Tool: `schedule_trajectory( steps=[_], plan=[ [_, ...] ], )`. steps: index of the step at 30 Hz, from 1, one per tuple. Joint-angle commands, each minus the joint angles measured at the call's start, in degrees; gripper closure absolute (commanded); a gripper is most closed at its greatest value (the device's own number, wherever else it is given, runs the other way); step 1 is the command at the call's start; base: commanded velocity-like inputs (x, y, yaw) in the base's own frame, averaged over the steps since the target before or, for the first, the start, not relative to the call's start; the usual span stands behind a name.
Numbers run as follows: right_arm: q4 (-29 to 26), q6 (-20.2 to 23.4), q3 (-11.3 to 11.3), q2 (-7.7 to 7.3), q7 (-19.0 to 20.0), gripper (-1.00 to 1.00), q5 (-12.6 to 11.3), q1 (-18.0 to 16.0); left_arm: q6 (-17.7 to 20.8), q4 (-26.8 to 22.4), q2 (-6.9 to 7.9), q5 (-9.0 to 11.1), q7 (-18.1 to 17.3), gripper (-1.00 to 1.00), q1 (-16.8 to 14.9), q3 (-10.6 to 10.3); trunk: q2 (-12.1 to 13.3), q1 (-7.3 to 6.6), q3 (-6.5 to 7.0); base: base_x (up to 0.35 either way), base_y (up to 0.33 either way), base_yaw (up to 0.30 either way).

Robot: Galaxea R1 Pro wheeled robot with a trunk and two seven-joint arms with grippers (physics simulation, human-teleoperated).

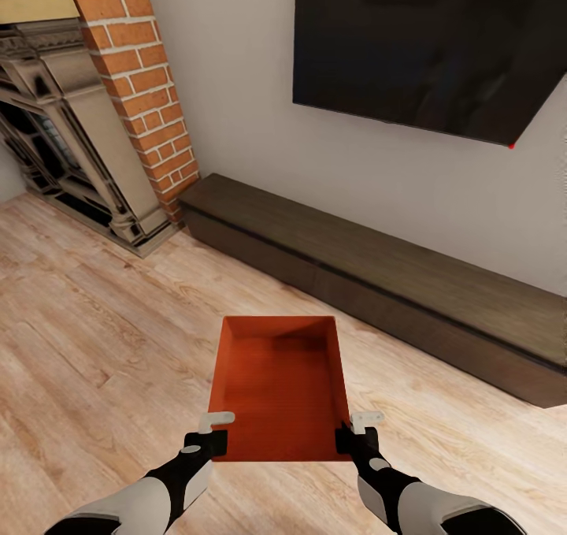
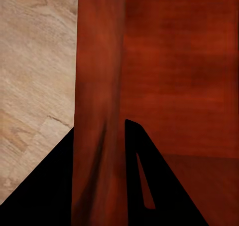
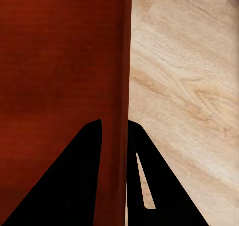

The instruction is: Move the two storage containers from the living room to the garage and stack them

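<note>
left gripper (image 1: 211, 432) clamped on bin (image 1: 279, 389) left wall, a finger each side | right gripper (image 1: 356, 432) clamped likewise on right wall | bin held level above wood floor (image 1: 94, 322) | beyond: low dark bench (image 1: 378, 283), brick fireplace (image 1: 87, 125), wall screen (image 1: 433, 42)

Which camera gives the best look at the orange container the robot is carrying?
The head view: it shows the whole storage container, open top and floor, with the left gripper and right gripper clamping its side walls. The wrist views show only close-ups of one thin wall each between the fingers.
</note>
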Motion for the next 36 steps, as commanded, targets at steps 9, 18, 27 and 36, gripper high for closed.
schedule_trajectory(
  steps=[9, 18, 27, 36],
  plan=[
    [0.05, -0.32, -0.17, 0.39, -0.02, 1.00, -0.51, -0.10, -0.18, 0.22, -0.23, 0.55, 0.52, 1.00, -0.01, 0.14, 3.59, -1.97, 2.37, 0.000, 0.000, -0.065],
    [0.05, -0.31, -0.17, 0.39, -0.02, 1.00, -0.51, -0.10, -0.18, 0.22, -0.23, 0.54, 0.52, 1.00, -0.01, 0.14, 7.20, -3.95, 4.78, 0.000, 0.000, -0.065],
    [0.05, -0.31, -0.17, 0.39, -0.02, 1.00, -0.51, -0.10, -0.18, 0.22, -0.23, 0.55, 0.52, 1.00, -0.01, 0.14, 10.81, -5.93, 7.13, 0.000, 0.000, -0.025],
    [0.05, -0.33, -0.17, 0.39, -0.02, 1.00, -0.51, -0.10, -0.18, 0.22, -0.23, 0.54, 0.52, 1.00, -0.01, 0.14, 14.42, -7.90, 9.46, 0.000, 0.000, 0.000]
  ],
)
